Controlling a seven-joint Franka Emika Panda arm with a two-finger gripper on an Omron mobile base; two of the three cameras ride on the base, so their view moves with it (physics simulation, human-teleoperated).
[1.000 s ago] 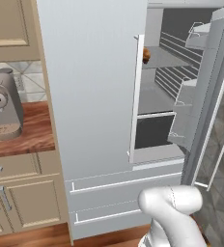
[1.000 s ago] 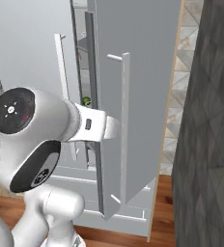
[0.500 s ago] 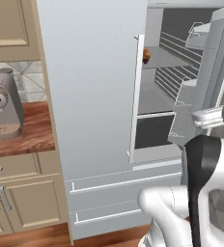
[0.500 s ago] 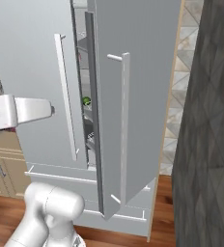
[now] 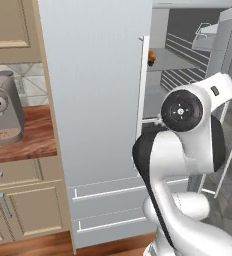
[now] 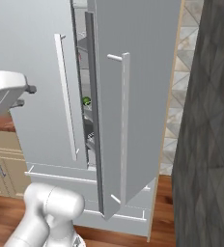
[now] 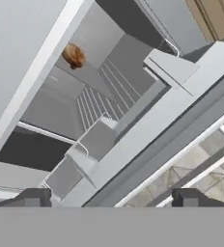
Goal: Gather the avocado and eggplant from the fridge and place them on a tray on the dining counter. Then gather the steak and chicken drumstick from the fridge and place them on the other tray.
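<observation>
My gripper (image 7: pixel 113 198) is open, its two dark fingertips (image 7: pixel 34 198) wide apart with nothing between them. It points into the open right half of the fridge (image 5: pixel 183 65). A brown rounded item, apparently the chicken drumstick (image 7: pixel 74 55), lies on an upper flat shelf far from the fingers, and the same drumstick (image 5: pixel 151 56) shows just past the closed door's edge. Through the gap beside the open door I see a small green item, perhaps the avocado (image 6: pixel 87 101). Eggplant, steak, trays and dining counter are out of view.
The fridge's right door (image 6: pixel 128 106) stands swung open with its long handle (image 6: pixel 124 120) facing out; door bins (image 7: pixel 97 140) line its inside. The left door (image 5: pixel 93 90) is shut. A coffee machine (image 5: pixel 3 115) sits on the wooden counter to the left. My arm's elbow (image 5: pixel 188 125) blocks the lower shelves.
The arm has swung up and to the left, away from the open door's handle, and now rises in front of the fridge opening. The fingers have spread a little wider.
</observation>
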